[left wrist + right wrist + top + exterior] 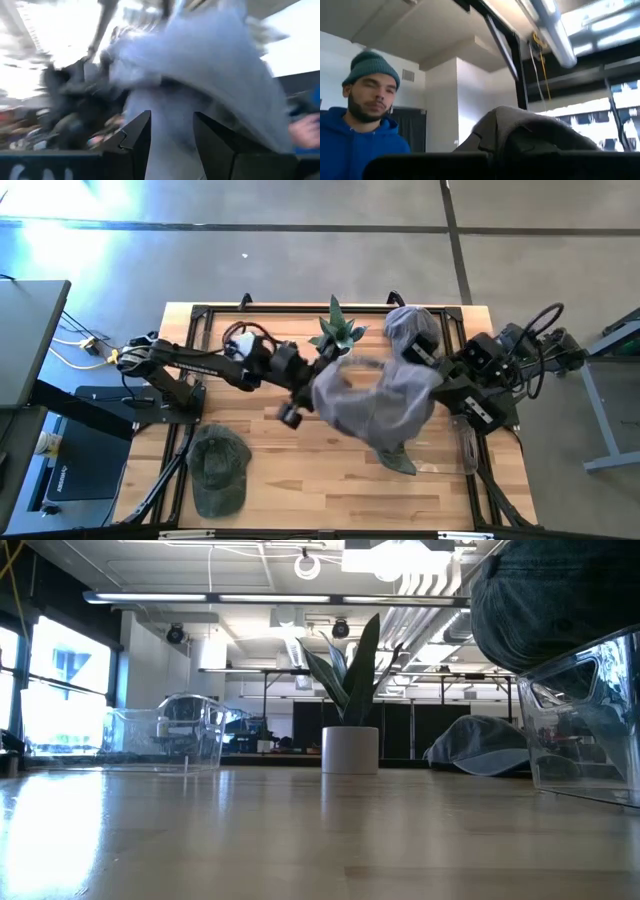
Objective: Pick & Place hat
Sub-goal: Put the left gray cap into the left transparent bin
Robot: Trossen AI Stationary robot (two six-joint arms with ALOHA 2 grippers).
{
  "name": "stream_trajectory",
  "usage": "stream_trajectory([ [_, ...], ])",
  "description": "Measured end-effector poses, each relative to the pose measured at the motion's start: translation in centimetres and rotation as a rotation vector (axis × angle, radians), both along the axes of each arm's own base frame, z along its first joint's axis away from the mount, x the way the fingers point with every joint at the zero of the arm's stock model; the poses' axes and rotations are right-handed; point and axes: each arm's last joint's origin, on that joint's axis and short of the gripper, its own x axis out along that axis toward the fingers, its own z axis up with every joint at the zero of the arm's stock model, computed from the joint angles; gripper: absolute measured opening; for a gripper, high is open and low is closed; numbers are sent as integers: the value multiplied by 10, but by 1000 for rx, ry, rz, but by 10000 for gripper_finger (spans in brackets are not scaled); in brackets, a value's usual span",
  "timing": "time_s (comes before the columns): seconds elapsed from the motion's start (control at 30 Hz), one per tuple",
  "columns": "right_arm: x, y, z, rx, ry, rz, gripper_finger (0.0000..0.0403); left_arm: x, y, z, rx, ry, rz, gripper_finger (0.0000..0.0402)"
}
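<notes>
A large grey hat (375,405) is up above the table's middle, blurred. My left gripper (303,393) sits at its left edge and is part open on it; in the left wrist view the pale cloth (200,75) fills the picture past the fingers. My right gripper (445,375) is at the hat's right side, under the cloth, its fingers hidden. The right wrist view shows grey cloth (530,132) close ahead. A second grey hat (410,325) lies at the far right. A green cap (218,465) rests crown-up on the near left of the table. My left gripper is at the grey hat's left edge (167,107) but does not grip it yet, with cloth ahead of the two fingers (135,137). It comes at the hat level from the table's left. The hat is lifted off the table and spreads away toward the right arm.
A potted plant (338,330) in a white pot (350,750) stands at the far middle. Clear containers sit on the table: one (165,735) on the low view's left and one (585,735) on its right. A green piece (400,460) lies below the grey hat. A person (362,125) is beyond the table.
</notes>
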Motion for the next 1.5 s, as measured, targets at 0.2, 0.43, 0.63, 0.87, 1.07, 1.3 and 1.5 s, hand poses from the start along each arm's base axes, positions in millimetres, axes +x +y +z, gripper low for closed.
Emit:
stream_trajectory([
  [0.2, 5, 1, -8, 18, 83, 15, 4, -16, -2, 14, 39, -115, -139, 142],
  [0.43, 10, 1, -18, 43, 112, -45, 7, -33, -3, 27, 32, -213, -300, 142],
  [0.63, 14, -1, -28, 88, 148, -146, 5, -40, -2, 32, 6, -217, -323, 142],
  [0.87, 21, -1, -38, 100, 231, -205, 25, -40, 2, 35, -100, -234, -231, 142],
  [1.07, 26, 0, -51, 61, 382, -220, 94, -45, 4, 48, -190, -273, -243, 142],
  [1.3, 26, 0, -73, -97, 594, -281, 241, -52, 5, 67, -220, -309, -265, 142],
  [1.5, 14, 2, -72, -272, 573, -396, 291, -49, 6, 66, -261, -276, -229, 142],
])
